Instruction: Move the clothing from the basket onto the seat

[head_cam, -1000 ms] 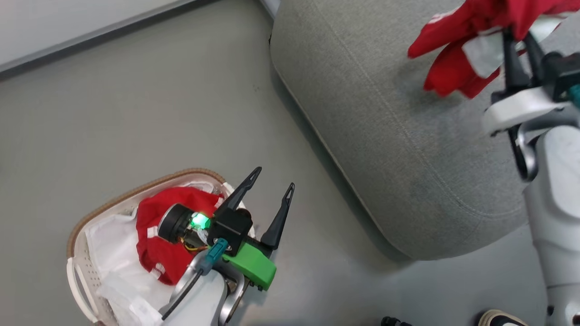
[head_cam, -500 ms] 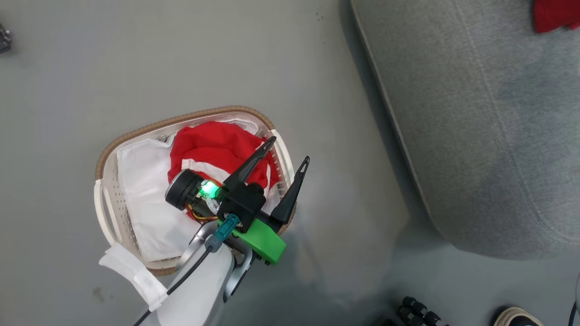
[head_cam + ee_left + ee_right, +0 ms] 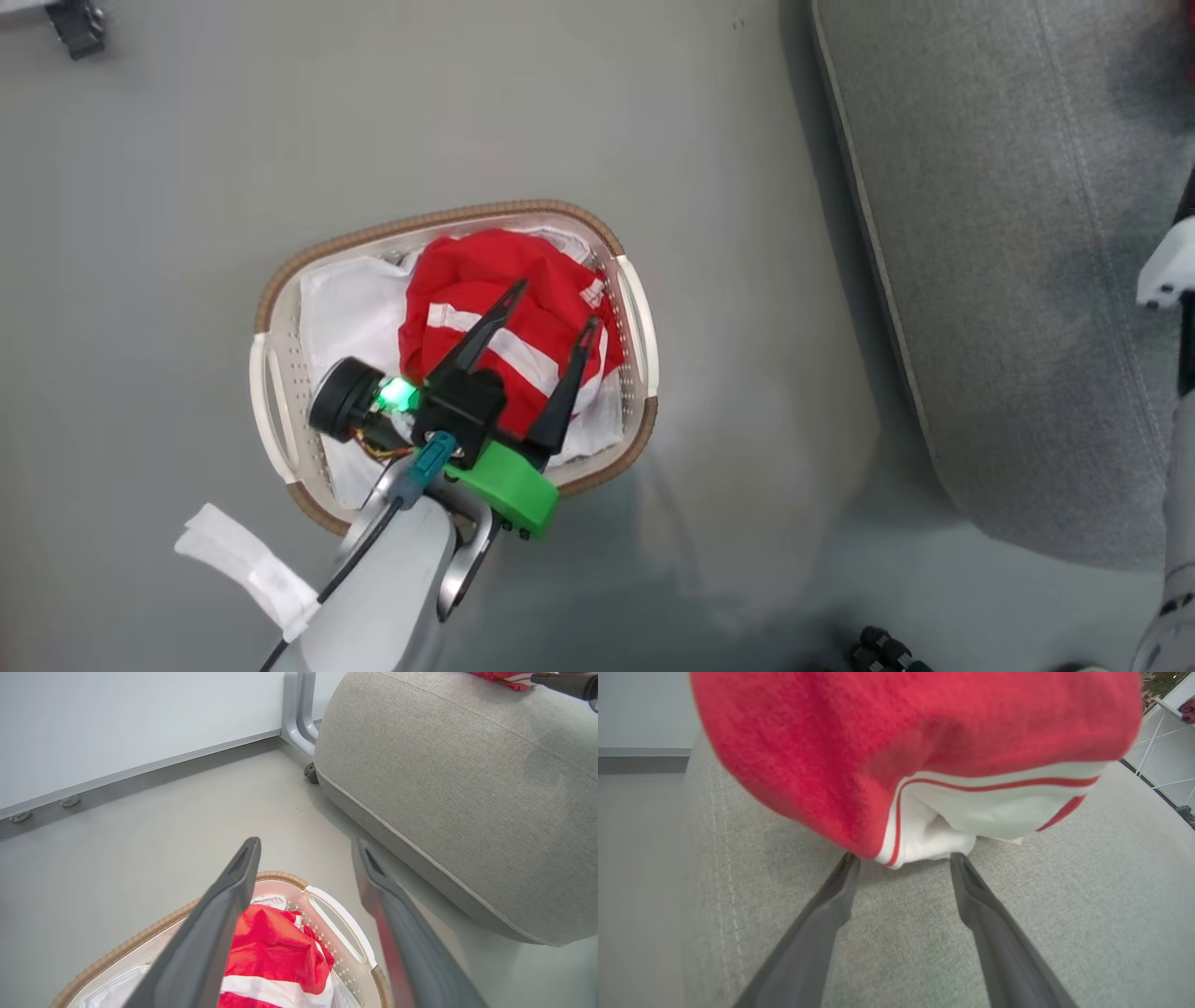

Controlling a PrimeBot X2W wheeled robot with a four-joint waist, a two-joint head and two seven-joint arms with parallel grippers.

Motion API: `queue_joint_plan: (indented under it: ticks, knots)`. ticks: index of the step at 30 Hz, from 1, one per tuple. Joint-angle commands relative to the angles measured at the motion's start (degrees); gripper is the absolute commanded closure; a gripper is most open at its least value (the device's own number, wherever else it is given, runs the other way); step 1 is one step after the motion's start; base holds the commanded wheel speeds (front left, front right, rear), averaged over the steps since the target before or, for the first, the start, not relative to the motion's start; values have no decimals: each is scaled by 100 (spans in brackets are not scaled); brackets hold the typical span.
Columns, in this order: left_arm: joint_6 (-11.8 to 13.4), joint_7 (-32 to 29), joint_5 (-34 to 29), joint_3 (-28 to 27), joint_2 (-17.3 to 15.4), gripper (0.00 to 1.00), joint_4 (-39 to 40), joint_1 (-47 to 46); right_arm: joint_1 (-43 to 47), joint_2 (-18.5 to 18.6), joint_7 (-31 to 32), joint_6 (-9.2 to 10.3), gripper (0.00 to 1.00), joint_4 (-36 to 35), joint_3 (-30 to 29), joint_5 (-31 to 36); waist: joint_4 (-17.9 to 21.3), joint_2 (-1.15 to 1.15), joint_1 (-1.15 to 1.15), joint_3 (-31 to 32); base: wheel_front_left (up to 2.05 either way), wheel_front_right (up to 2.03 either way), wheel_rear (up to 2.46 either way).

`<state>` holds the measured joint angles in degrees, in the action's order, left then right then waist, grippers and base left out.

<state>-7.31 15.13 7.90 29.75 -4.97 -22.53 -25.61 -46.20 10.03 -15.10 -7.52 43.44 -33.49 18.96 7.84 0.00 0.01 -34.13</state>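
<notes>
A: Where is the oval white plastic basket (image 3: pixel 467 213) standing?
B: On the grey floor (image 3: pixel 187 187), left of the light grey fabric seat (image 3: pixel 1008 280).
A: The red striped fabric clothing (image 3: pixel 523 280)?
B: Lying in the basket on the white sheet liner (image 3: pixel 350 313); another red garment (image 3: pixel 878 742) is lying on the seat.

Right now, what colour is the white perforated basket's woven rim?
Brown woven rim, best in head view.

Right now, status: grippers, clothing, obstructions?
Left gripper open above basket. Right gripper open, one red garment at its tips on seat. Second red garment in basket. Nothing in the way.
</notes>
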Motion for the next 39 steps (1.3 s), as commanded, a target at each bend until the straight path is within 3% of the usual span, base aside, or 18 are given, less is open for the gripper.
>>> queue_joint_plan:
  ticks: [1,8,18,31,39]
  knots:
    - [-21,4,28,-101,-3,0,-41,132,242,-30,-9,6,0,-114,-20,-79,33,0,-1,383,0,0,0]
    - [28,3,-24,-576,70,0,-134,529,1188,-309,-9,6,0,-610,186,-403,-83,0,-1,1033,0,0,0]
    - [352,3,-42,-1425,153,0,-108,1197,2194,-661,-9,6,0,-1304,1321,-1092,-417,0,-1,1858,0,0,0]
    - [727,3,-127,-2338,194,0,38,1907,2855,-695,-6,6,0,-1903,2674,-1930,-840,0,-1,2565,0,0,0]
    - [802,3,-31,-2560,200,0,207,2252,3283,-692,-6,6,0,-1892,3100,-2204,-888,0,-1,2753,0,0,0]
